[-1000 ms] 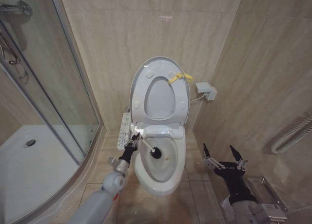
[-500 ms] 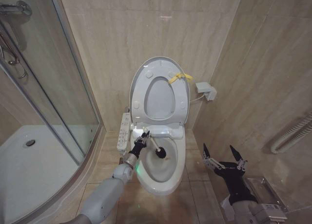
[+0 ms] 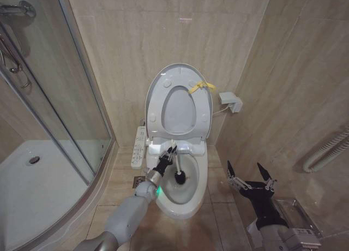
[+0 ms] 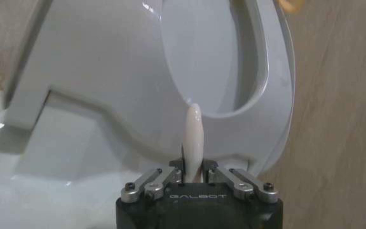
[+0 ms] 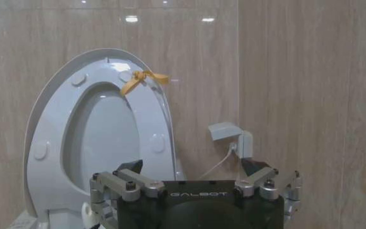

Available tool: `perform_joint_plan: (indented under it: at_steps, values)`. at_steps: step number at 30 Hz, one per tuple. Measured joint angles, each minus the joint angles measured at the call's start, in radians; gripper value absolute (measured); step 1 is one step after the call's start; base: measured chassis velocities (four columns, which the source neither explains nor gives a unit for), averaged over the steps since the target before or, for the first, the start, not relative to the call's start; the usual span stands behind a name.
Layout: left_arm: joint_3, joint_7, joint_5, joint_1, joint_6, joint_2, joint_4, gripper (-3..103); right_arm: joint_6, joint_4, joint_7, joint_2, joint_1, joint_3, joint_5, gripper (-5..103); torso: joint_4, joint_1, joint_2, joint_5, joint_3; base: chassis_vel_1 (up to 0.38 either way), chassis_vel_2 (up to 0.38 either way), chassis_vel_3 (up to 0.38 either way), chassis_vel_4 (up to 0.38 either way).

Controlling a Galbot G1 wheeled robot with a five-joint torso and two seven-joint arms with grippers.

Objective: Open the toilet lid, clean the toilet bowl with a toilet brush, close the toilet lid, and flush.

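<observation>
We see the left gripper (image 3: 169,154) clamped on the toilet brush (image 3: 178,169) handle. Over the last second it has slid from the bowl's left rim toward the back-center, swinging the brush from lying crosswise to standing nearly vertical. We judge the scrub step is mid-way, working around the toilet bowl (image 3: 199,192). The brush's long axis now runs down and slightly right from the gripper, black bristle head lowest, inside the bowl just beyond the fingers. In the left wrist view the white handle (image 4: 192,138) sticks straight out between the shut jaws. The toilet lid (image 3: 178,101) stands upright behind the gripper, yellow strap (image 3: 200,87) at top. The right gripper (image 3: 250,178), fingers spread, grasping nothing, idles well right of the toilet.
</observation>
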Motion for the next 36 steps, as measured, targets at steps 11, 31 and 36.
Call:
perform_joint_plan:
  at_steps: [11, 31, 36]
  values:
    - [-0.028, 0.058, 0.15, -0.018, -0.069, -0.013, 0.087, 19, 0.0, 0.0, 0.0, 0.0, 0.0, 0.0, 0.0, 100, 0.0006, 0.0, 0.0, -0.0001, 0.0, 0.0, 0.0, 0.0, 0.0]
    - [-0.051, 0.058, 0.205, -0.032, -0.1, -0.045, 0.112, 19, 0.0, 0.0, 0.0, 0.0, 0.0, 0.0, 0.0, 100, 0.0006, 0.0, 0.0, 0.0, 0.0, 0.0, 0.0, 0.0, 0.0]
    - [-0.059, 0.06, 0.217, -0.036, -0.108, -0.057, 0.124, 19, 0.0, 0.0, 0.0, 0.0, 0.0, 0.0, 0.0, 100, 0.0003, 0.0, 0.0, 0.0, 0.0, 0.0, 0.0, 0.0, 0.0]
